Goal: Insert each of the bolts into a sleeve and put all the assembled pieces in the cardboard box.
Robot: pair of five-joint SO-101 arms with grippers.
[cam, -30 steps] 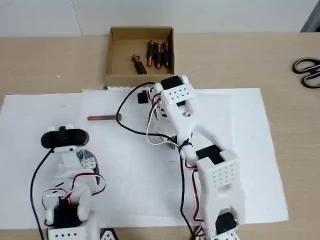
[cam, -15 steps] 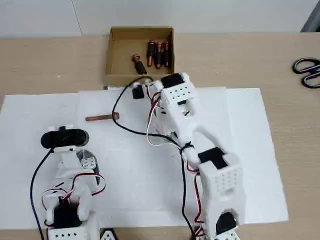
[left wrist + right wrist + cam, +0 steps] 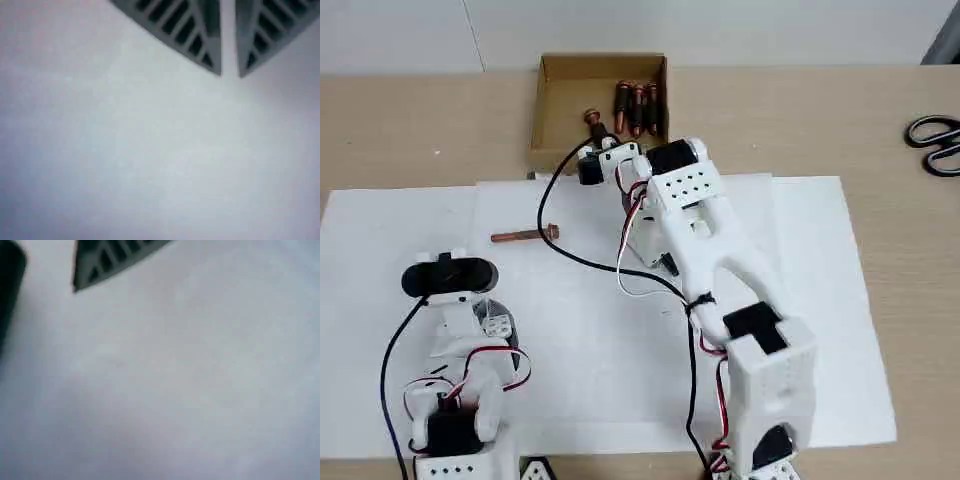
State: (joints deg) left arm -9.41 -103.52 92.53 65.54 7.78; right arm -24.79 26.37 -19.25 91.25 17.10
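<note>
- Cardboard box (image 3: 565, 100) stands open on the wooden table (image 3: 420, 120), and everything else is placed from it.
- Three copper-and-black assembled pieces (image 3: 638, 108) lie side by side inside the box, against its right wall.
- A fourth assembled piece (image 3: 598, 126) lies apart from those three, tilted, near the middle of the box by its front wall.
- One copper-coloured bolt (image 3: 525, 236) lies flat on the white paper (image 3: 800, 230) in front of the box. It is off toward the box's left front corner and well apart from it, with no sleeve on it.
- The right arm (image 3: 705, 235) stretches across the paper toward the box. The right gripper (image 3: 605, 158) is over the paper in front of the box, clear of its front wall. Whether it is open or closed cannot be told.
- The left arm (image 3: 455, 300) sits folded well in front of the box, beyond the bolt.
- The left gripper (image 3: 230, 75) hangs low over the paper. Its jaws are drawn together to a thin slit with nothing between them.
- Scissors (image 3: 935, 140) lie on the table far to the box's right.
</note>
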